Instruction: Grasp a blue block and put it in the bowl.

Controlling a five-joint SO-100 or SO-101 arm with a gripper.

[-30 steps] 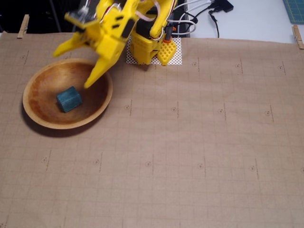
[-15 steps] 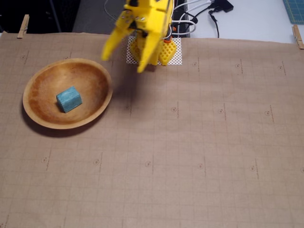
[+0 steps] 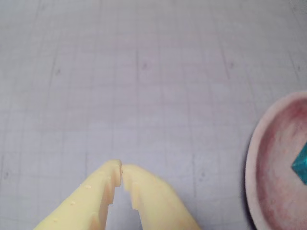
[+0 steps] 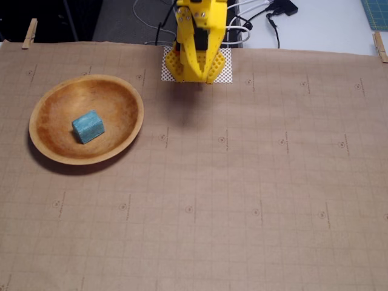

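1. The block (image 4: 88, 126) lay inside the bowl (image 4: 124, 92), a little left of the bowl's middle in the fixed view, resting on the worn inner surface and touching nothing else.
2. The bowl sat on the gridded brown paper (image 4: 242, 200) at the left of the fixed view, well apart from the arm (image 4: 199, 36).
3. The arm stood folded over its base at the top centre of the fixed view, above a white perforated mat (image 4: 225, 71).
4. In the wrist view the gripper (image 3: 121, 168) rose from the bottom edge with its two yellow fingertips (image 3: 108, 176) pressed together, holding nothing.
5. Under the gripper in the wrist view there was only bare paper (image 3: 144, 86).
6. The bowl's rim (image 3: 256, 158) showed at the right edge of the wrist view, and a teal corner of the block (image 3: 302, 165) peeked in at the frame's edge, inside the bowl.
7. Wooden clothespins (image 4: 29, 33) clipped the paper at the top corners of the fixed view, and cables (image 4: 260, 15) ran behind the arm.
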